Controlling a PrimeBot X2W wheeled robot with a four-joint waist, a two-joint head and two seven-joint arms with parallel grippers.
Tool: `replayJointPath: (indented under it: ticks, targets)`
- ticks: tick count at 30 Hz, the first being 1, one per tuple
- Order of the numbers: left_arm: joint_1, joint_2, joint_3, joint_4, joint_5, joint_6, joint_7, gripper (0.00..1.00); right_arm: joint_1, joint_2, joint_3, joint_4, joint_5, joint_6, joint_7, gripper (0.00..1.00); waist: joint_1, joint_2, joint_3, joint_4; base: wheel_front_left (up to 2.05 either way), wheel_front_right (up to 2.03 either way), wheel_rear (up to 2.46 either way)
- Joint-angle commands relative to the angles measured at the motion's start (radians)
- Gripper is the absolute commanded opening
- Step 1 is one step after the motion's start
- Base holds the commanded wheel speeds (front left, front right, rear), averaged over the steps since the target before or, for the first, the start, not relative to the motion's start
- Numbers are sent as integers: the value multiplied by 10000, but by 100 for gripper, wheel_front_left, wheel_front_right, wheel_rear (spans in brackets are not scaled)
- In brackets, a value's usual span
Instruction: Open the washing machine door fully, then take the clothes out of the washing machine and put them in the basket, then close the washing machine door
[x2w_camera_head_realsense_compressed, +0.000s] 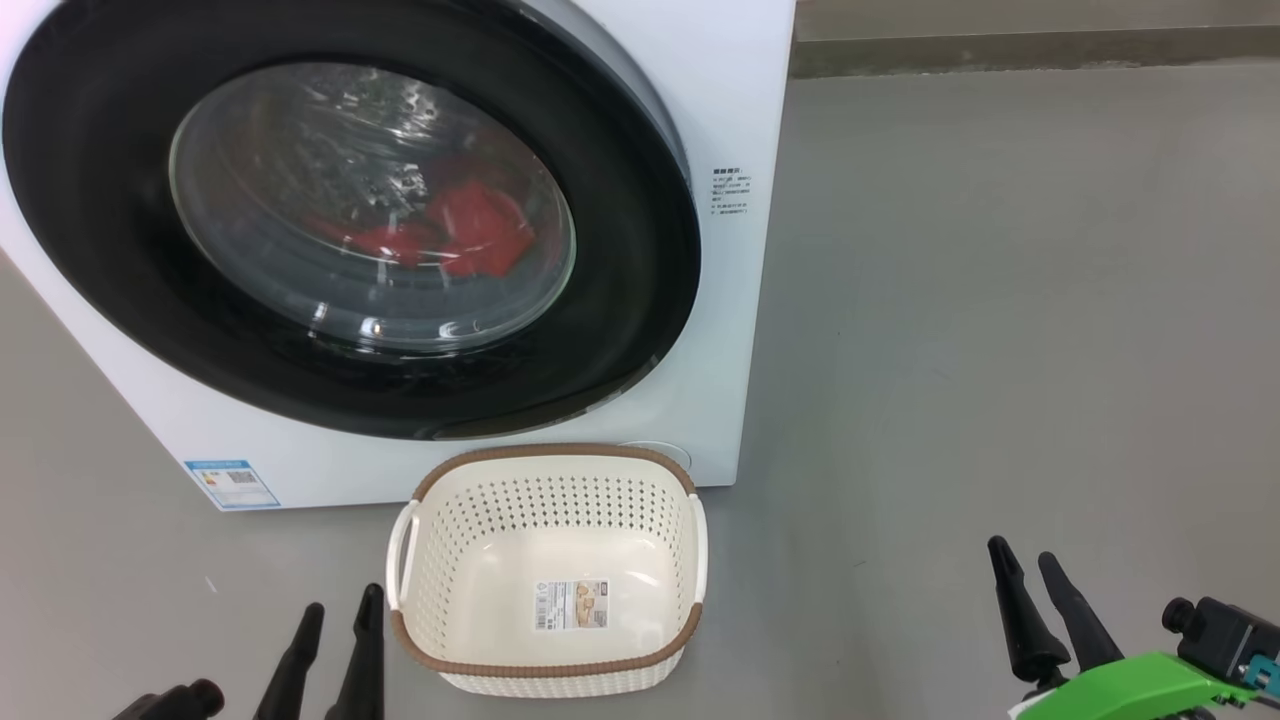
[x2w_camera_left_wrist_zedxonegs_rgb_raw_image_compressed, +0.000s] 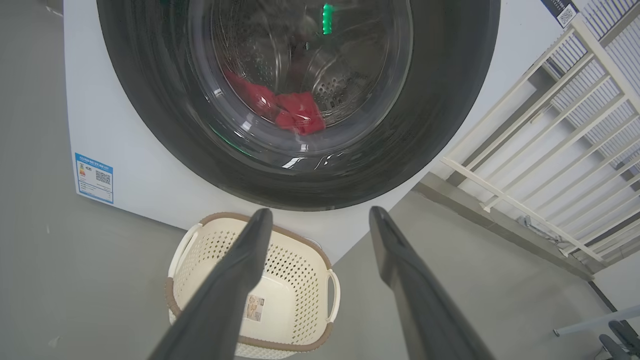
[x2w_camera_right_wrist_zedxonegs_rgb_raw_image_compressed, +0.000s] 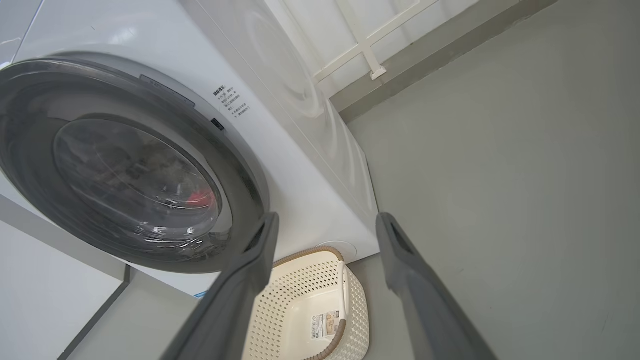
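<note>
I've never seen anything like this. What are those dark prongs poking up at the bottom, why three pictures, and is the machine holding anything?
The prongs are the robot's fingers. It has two arms, each ending in a two-fingered gripper. The head view looks down from a camera on its head: the left gripper shows at the lower left, the right gripper at the lower right. The other two pictures come from cameras on each wrist, looking along that arm's own fingers, so you see the left gripper and the right gripper up close. Both are open and hold nothing. Ahead stands the washing machine, its washing machine door shut, with the clothes, red, visible through the glass. On the grey floor in front sits the basket, with just a paper label inside.
</note>
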Motion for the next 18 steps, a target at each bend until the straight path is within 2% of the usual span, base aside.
replayJointPath:
  ticks: [1,18]
  targets:
    - [-45,164,158,-360,369,102,-134,100,-23,-137,155,-288,-331,4,-149,100,-1,0,1,-3,0,0,0]
    - [181,270,-10,-691,2348,254,-605,100,245,-151,262,-304,-1777,4,-619,100,-1,0,-9,-56,0,0,0]
